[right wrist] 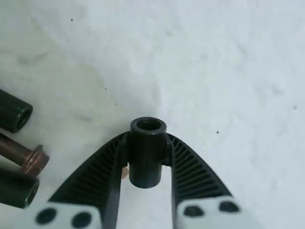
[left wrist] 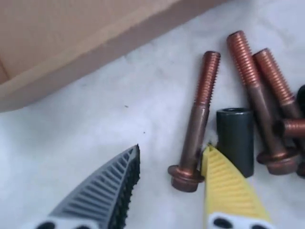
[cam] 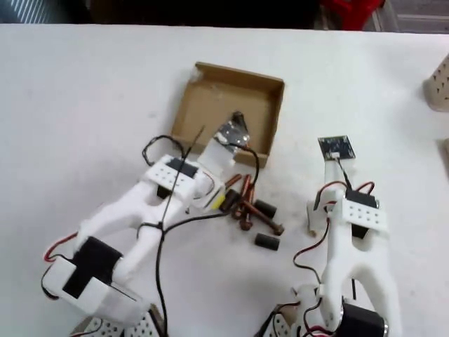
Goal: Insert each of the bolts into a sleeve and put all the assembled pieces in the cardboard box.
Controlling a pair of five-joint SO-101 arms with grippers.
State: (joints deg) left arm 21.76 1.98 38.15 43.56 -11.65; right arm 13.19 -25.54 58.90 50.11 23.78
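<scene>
From the high view, the cardboard box (cam: 210, 105) lies just beyond the left arm (cam: 172, 179). The heap of bolts (cam: 244, 203) sits at that arm's tip, nearer it than the right arm (cam: 354, 217). Three loose sleeves (cam: 266, 242) lie at the heap's edge.

In the left wrist view, the left pincer (left wrist: 172, 152) is spread. The nearest bolt (left wrist: 198, 119) has its head between the tips, beside the yellow finger (left wrist: 224, 186), and its shank runs straight ahead. One sleeve (left wrist: 234, 138) lies parallel, just outside that finger. I count four bolts, one of them cut off.

In the right wrist view, the right pincer (right wrist: 147, 140) pinches a held sleeve (right wrist: 147, 155), bore pointing ahead. Two other sleeves (right wrist: 14, 112) lie off to one side. Pairing will likely hinge on lining shank with bore.
</scene>
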